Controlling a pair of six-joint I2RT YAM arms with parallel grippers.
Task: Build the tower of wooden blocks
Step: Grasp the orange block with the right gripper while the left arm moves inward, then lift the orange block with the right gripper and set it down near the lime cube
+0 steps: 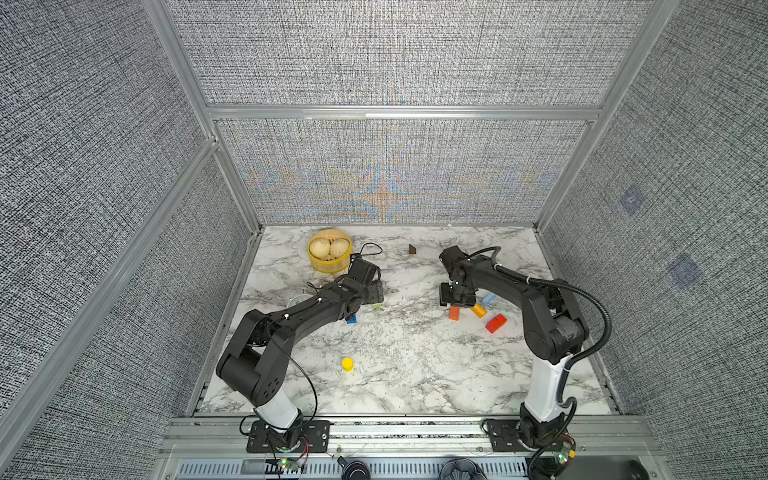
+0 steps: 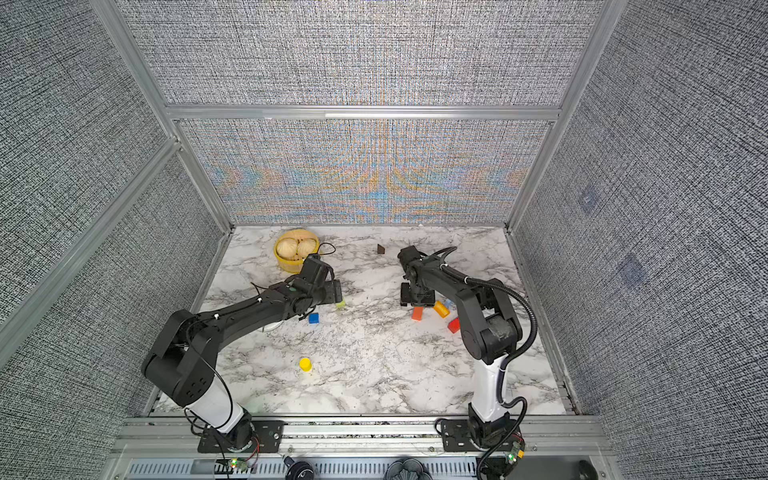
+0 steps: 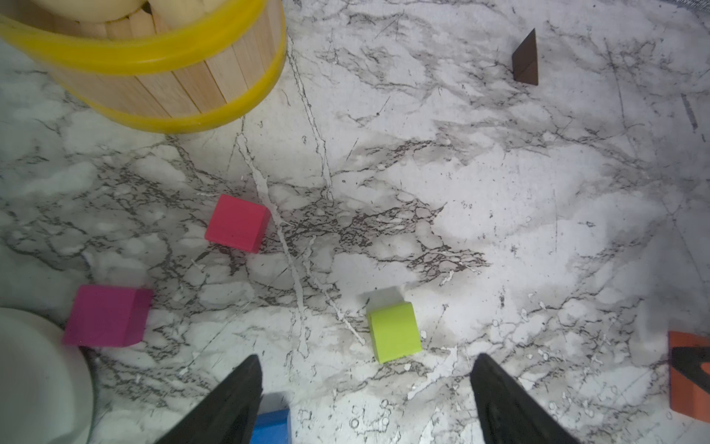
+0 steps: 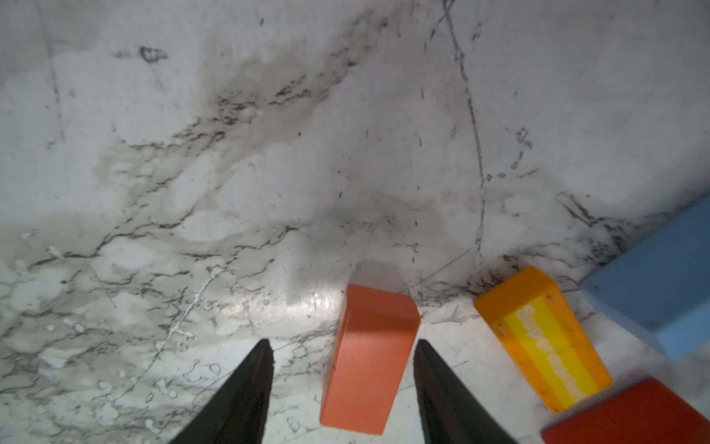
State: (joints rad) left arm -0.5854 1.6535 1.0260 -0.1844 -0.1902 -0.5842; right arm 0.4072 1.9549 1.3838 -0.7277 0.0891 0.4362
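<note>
left arm (image 1: 307, 316): black links; white base segment; thin black cables (image 1: 316, 397) | right arm (image 1: 511, 286): black links; white base segment; corrugated black hose (image 1: 607, 328) | left gripper (image 3: 367, 358), right gripper (image 4: 342, 342): black tapered fingers (image 3: 230, 403)

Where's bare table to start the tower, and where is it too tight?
Widest bare patch: mid-table, between the lime cube and the orange block, and forward past the yellow cylinder to the front edge. Crowded: around the orange block, where the striped block, pale blue block and red block sit close; also left, around the magenta cube, pink-red cube and blue cube.
</note>
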